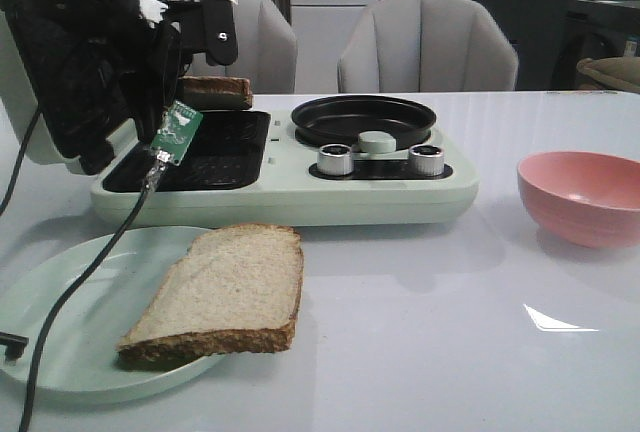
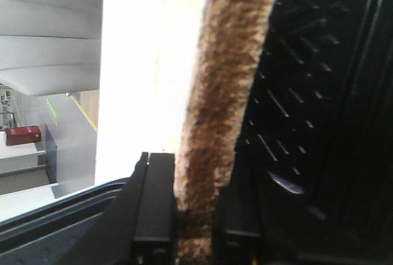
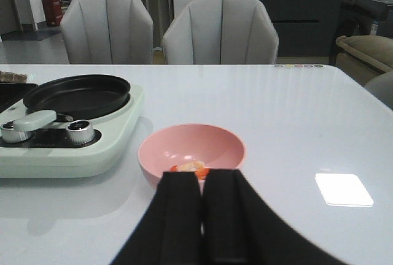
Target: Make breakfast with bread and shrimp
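Brown-crusted bread slice [image 2: 209, 93] is pinched in the left gripper [image 2: 195, 216] over the black grill plate [image 1: 190, 152], so toasting hasn't started yet; next it needs lowering flat. Another slice [image 1: 225, 292] waits plated. Right gripper [image 3: 202, 216], clenched empty, hangs near the shrimp [image 3: 190, 167] in the pink bowl [image 3: 191, 148].

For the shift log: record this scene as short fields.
left gripper: shut on a bread slice, held over the grill plate
right gripper: shut, empty, near the bowl
second slice: flat on the plate
shrimp: in the pink bowl
pan: empty
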`<state>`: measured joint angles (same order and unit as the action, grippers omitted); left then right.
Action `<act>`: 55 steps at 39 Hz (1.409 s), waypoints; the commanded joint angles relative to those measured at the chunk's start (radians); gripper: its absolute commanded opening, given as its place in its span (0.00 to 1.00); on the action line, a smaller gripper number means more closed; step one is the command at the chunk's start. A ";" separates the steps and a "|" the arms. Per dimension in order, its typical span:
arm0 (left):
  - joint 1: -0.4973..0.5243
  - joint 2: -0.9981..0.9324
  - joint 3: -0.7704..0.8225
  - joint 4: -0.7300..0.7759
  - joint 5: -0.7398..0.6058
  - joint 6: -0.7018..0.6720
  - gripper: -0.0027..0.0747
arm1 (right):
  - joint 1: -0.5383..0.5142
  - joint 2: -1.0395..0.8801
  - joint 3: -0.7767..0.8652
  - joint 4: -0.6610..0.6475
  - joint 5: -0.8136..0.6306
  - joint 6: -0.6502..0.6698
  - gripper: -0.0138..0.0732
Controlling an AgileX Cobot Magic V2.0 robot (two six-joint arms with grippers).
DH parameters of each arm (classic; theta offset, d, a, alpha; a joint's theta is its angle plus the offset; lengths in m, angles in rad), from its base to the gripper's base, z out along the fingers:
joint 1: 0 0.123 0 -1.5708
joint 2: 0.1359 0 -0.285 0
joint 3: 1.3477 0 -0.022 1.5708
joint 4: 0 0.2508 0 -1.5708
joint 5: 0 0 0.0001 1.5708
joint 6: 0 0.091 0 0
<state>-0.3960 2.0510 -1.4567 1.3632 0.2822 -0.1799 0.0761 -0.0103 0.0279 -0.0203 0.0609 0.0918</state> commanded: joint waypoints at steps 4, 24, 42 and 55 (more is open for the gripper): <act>0.001 -0.059 -0.015 -0.044 -0.003 -0.020 0.42 | -0.007 -0.021 -0.018 -0.008 -0.082 -0.001 0.33; -0.069 -0.173 -0.010 -0.409 0.155 -0.016 0.83 | -0.007 -0.021 -0.018 -0.008 -0.082 -0.001 0.33; -0.149 -0.486 -0.010 -0.782 0.251 -0.015 0.83 | -0.007 -0.021 -0.018 -0.008 -0.082 -0.001 0.33; -0.147 -0.733 0.132 -1.255 0.253 0.229 0.83 | -0.007 -0.021 -0.018 -0.008 -0.082 -0.001 0.33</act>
<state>-0.5412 1.4076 -1.3506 0.2293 0.5848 -0.0289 0.0761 -0.0103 0.0279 -0.0203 0.0609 0.0918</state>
